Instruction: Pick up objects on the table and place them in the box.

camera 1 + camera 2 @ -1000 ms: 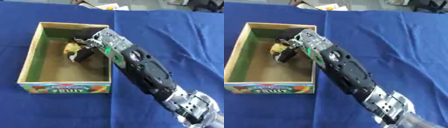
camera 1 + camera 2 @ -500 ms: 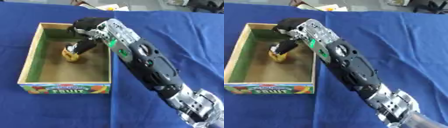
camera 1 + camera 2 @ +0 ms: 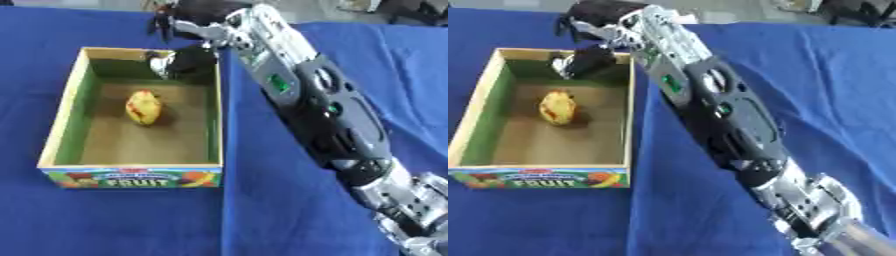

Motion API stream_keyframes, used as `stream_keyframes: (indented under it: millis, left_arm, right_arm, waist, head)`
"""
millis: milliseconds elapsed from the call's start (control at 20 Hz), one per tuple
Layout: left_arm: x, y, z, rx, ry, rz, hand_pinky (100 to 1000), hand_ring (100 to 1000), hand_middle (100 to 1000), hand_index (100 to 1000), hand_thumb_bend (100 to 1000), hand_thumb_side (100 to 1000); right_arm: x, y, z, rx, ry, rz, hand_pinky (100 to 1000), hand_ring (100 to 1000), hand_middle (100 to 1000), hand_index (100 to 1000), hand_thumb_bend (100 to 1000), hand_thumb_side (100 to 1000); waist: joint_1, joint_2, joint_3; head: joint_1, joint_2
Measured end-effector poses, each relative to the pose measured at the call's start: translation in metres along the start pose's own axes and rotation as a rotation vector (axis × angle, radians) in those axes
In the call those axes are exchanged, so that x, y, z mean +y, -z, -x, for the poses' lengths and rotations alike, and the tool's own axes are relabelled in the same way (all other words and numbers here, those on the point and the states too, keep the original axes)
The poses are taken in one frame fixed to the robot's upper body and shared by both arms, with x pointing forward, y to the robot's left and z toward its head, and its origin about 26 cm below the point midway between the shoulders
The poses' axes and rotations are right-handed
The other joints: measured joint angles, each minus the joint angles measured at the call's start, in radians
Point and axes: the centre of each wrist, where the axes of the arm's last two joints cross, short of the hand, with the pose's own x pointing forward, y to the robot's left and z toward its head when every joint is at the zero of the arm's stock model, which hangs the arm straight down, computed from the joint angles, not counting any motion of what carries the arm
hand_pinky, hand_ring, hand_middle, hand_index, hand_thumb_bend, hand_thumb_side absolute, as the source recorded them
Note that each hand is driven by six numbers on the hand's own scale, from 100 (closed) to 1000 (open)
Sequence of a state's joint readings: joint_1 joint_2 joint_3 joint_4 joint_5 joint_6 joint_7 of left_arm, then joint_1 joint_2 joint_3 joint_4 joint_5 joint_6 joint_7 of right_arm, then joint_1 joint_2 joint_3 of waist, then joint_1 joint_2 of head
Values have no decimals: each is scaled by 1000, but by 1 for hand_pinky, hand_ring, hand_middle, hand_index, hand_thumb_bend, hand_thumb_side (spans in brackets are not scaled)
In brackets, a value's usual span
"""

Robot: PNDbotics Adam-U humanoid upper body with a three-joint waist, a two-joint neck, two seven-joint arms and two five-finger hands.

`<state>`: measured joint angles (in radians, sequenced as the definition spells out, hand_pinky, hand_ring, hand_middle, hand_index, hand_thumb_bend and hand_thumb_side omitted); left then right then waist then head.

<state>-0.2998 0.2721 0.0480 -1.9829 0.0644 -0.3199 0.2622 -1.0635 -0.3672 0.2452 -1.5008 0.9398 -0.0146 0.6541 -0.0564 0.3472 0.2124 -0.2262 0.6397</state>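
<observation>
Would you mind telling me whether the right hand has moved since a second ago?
Yes. The right hand has lifted away from the yellow fruit toward the far wall of the box, leaving the fruit on the floor.

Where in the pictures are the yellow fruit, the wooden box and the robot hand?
yellow fruit (image 3: 143,107): left eye view, on the middle of its body, lying on the box floor.
wooden box (image 3: 219,125): left eye view, on its right wall.
right robot hand (image 3: 185,22): left eye view, on the black palm above the box's far edge.

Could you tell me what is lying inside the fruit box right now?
Inside the box lies one yellow-red fruit, apart from the walls. The right hand hangs over the far corner, hiding part of the far wall.
</observation>
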Motion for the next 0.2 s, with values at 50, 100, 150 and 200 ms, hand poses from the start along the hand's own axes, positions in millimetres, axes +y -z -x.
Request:
stream_keyframes:
  millis: [50,100,150,200]
  left_arm:
    - [0,0,0,0,0,-1,623,832,858,895,100,1000]
    - [0,0,0,0,1,-2,623,831,858,895,100,1000]
    - [0,0,0,0,2,-3,623,831,858,895,100,1000]
    - [1,0,0,-1,3,-6,623,831,858,895,100,1000]
  right_arm:
    - [-2,-7,4,5,8,26,813,756,683,910,100,767]
    - [-3,-13,8,11,21,52,812,754,681,910,100,764]
    - [-5,-20,11,19,34,80,807,744,674,908,100,738]
    - [-7,-26,14,28,47,108,804,740,671,906,100,735]
  waist:
    - [2,0,-2]
    - [4,0,-4]
    - [8,0,-5]
    - [11,0,-9]
  head:
    - [4,0]
    - [7,0]
    - [10,0]
    - [13,0]
